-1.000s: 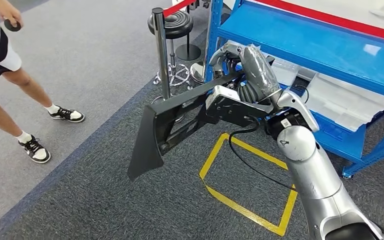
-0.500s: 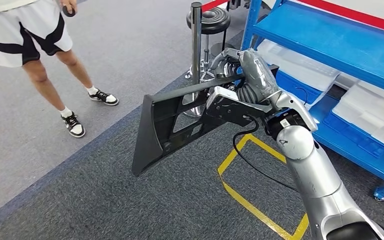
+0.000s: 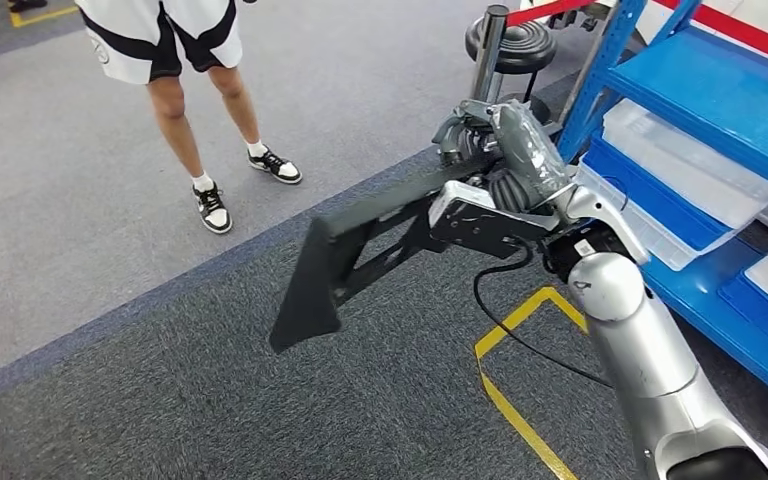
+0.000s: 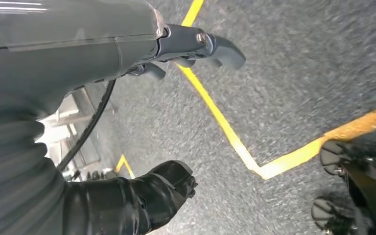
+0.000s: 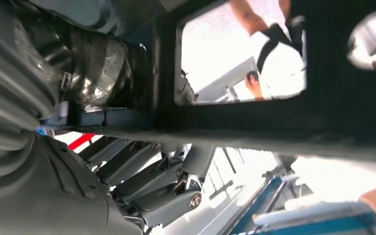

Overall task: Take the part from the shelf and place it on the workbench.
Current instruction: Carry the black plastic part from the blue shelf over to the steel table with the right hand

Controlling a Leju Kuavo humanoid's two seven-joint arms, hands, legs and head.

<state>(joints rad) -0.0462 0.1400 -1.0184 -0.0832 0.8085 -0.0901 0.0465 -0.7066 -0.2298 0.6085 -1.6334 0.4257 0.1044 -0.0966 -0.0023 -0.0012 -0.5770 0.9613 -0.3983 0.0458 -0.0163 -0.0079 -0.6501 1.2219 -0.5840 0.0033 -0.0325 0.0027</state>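
Head view: right hand (image 3: 495, 150), upper centre-right of frame, grips the black part (image 3: 360, 250), a flat framed panel held clear above the grey carpet (image 3: 210, 400) and slanting toward lower left. Blue shelf (image 3: 720, 100) at upper right with clear trays; a person's legs (image 3: 200, 110) at upper left. Left wrist view: left hand (image 4: 186, 54) holds nothing, fingers (image 4: 220, 49) apart over yellow floor tape (image 4: 225, 132). Right wrist view: fingers (image 5: 152, 186) wrapped around the part's dark bar (image 5: 274, 122).
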